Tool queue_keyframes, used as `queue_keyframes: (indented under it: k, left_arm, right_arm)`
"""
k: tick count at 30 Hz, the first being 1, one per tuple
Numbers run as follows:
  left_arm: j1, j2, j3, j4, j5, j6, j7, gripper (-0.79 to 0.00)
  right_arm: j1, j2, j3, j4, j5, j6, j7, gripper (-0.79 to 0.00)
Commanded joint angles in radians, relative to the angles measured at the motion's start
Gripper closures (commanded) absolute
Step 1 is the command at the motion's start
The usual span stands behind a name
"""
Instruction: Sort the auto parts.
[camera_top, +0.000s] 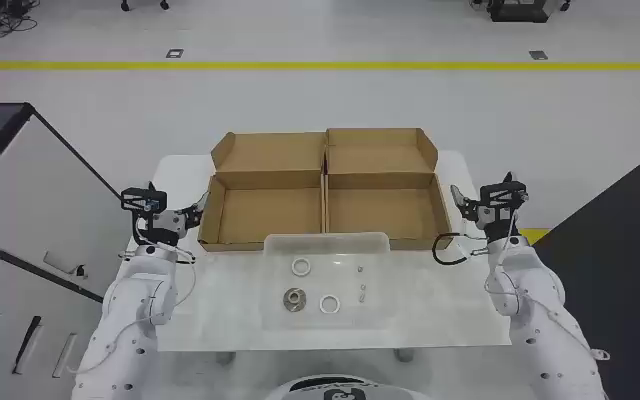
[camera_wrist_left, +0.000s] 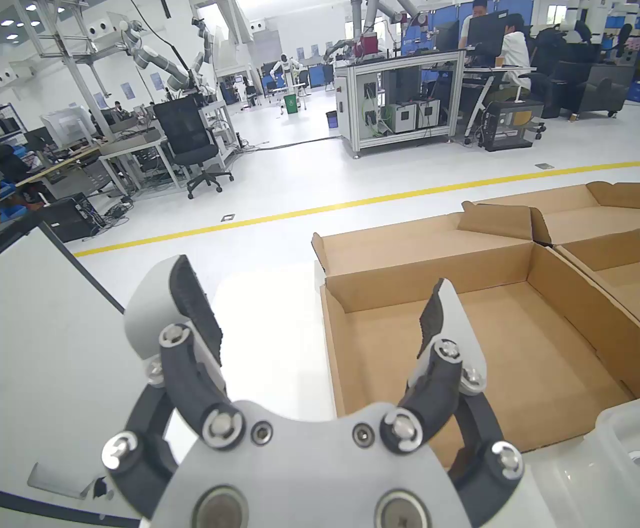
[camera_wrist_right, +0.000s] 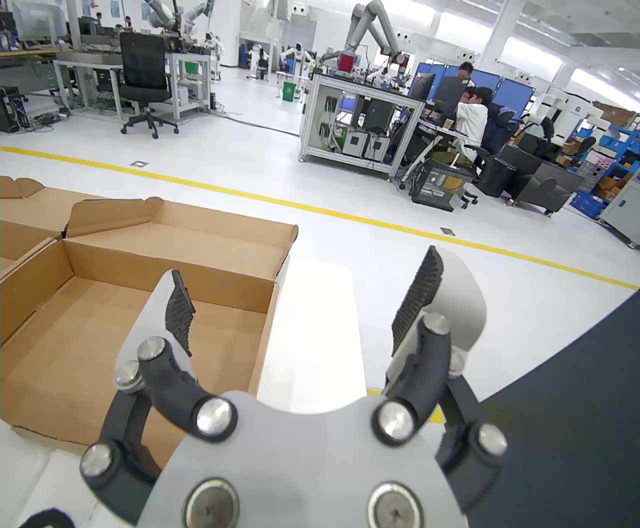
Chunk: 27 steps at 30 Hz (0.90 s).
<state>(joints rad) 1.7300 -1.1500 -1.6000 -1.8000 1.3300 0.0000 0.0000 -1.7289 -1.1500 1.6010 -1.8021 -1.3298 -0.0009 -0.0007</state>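
A: L side first. Fingers?
B: Left gripper (camera_wrist_left: 310, 285) is spread wide, nothing btwn the pads. It's just off the outer side of the left cardboard box (camera_top: 265, 215), near the front corner, over the table (camera_top: 430, 300).
A: R side?
B: Same. Right gripper (camera_wrist_right: 303, 270) is released, pads apart, not holding anything. It's beside the outer wall of the right cardboard box (camera_top: 380, 212), at the table edge.
A: Boxes?
B: Two, side by side, inner walls touching. Both lids are folded back on the far side, and bare cardboard floors show.
A: Where are the parts?
B: All in the clear plastic tray (camera_top: 325, 240). It's on the robot's side of the boxes, centred on the seam btwn them, up against their front walls. Can't tell if it touches.
A: Contents?
B: One white ring (camera_top: 301, 266) is toward the tray's far left. The grey metal round part (camera_top: 293, 298), w/ a centre hole, is nearer the robot. A second white ring (camera_top: 329, 303) is just beside it on the right, apart. Two small pale bits (camera_top: 361, 294) are right of centre, too small to ID.
A: Grippers vs parts?
B: Both are well apart from the tray, one each side.
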Motion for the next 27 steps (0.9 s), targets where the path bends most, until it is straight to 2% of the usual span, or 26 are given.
queue_keyframes:
  k: [1, 7, 16, 22, 27]
  left_arm:
    - [0.0, 0.0, 0.0, 0.0, 0.0, 0.0, 0.0, -0.785]
    - [0.0, 0.0, 0.0, 0.0, 0.0, 0.0, 0.0, -0.785]
    - [0.0, 0.0, 0.0, 0.0, 0.0, 0.0, 0.0, -0.785]
    - [0.0, 0.0, 0.0, 0.0, 0.0, 0.0, 0.0, -0.785]
    - [0.0, 0.0, 0.0, 0.0, 0.0, 0.0, 0.0, -0.785]
  right_arm:
    - [0.005, 0.001, 0.013, -0.026, 0.005, -0.016, 0.001, -0.785]
    - [-0.006, 0.015, 0.111, -0.167, 0.041, -0.183, 0.067, -0.785]
    - [0.022, 0.045, 0.232, -0.327, 0.236, -0.565, 0.33, -0.785]
    - [0.09, 0.069, 0.228, -0.351, 0.395, -0.753, 0.569, -0.785]
    - [0.177, 0.09, 0.162, -0.345, 0.515, -0.839, 0.751, -0.785]
